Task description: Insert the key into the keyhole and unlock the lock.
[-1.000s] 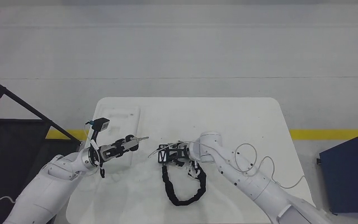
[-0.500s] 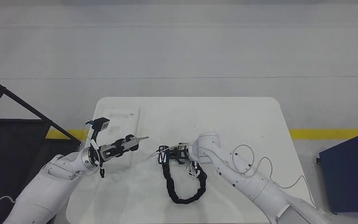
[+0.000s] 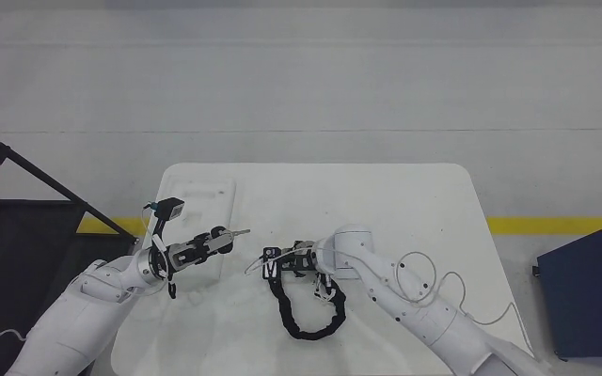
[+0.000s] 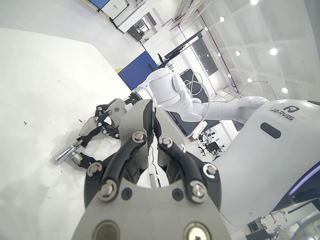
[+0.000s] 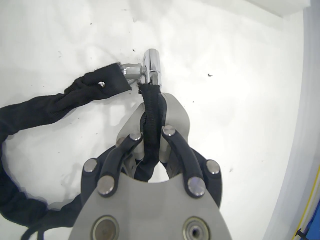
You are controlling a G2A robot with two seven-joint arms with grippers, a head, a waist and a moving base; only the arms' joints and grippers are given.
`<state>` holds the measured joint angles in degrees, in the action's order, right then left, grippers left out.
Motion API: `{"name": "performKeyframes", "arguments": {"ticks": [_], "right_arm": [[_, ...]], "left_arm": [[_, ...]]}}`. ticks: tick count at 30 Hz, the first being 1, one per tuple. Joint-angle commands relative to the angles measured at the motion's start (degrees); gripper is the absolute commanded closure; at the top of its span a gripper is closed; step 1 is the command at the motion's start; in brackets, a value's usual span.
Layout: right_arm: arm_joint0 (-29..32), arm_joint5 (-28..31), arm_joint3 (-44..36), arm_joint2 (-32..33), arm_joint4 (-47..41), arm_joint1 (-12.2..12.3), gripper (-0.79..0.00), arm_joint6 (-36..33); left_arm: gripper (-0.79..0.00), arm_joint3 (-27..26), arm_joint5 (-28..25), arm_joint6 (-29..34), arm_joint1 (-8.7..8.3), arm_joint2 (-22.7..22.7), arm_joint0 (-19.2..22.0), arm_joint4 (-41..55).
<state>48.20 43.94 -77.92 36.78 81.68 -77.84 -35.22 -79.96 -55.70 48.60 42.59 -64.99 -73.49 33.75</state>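
Observation:
A black fabric-sleeved chain [image 3: 307,325] lies in a loop near the table's middle, ending in a silver lock cylinder [image 5: 152,64]. My right gripper [image 5: 151,116] is shut on the sleeve just behind that cylinder and holds the lock end low over the table. In the top view the right gripper [image 3: 283,264] points toward the left arm. My left gripper [image 3: 220,238] is shut on the key [image 3: 238,232], whose metal blade points at the lock a short gap away. The key's dark head [image 4: 150,116] sits pinched between the left fingers. The lock cylinder [image 4: 64,155] lies beyond them, apart from the key.
A flat white pad [image 3: 202,194] lies at the table's far left corner, behind the left arm. The white table [image 3: 404,202] has bare room at the far side and to the right. A loose white cable [image 3: 428,273] trails along the right arm.
My right gripper has closed on the chain's sleeve at the lock end. The left gripper and key have stayed put.

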Motion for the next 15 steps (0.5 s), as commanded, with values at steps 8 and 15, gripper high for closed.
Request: {"name": "performKeyframes", "arguments": {"ticks": [8, 15], "right_arm": [[3.9, 4.6, -1.2, 6.0, -2.8, 2.3, 0.000, 9.2], [8.8, 13.5, -0.4, 13.9, -7.3, 4.9, 0.000, 27.6]], "left_arm": [[0.000, 0.0, 0.0, 0.0, 0.00, 0.0, 0.0, 0.0], [0.000, 0.0, 0.0, 0.0, 0.00, 0.0, 0.0, 0.0]]}}
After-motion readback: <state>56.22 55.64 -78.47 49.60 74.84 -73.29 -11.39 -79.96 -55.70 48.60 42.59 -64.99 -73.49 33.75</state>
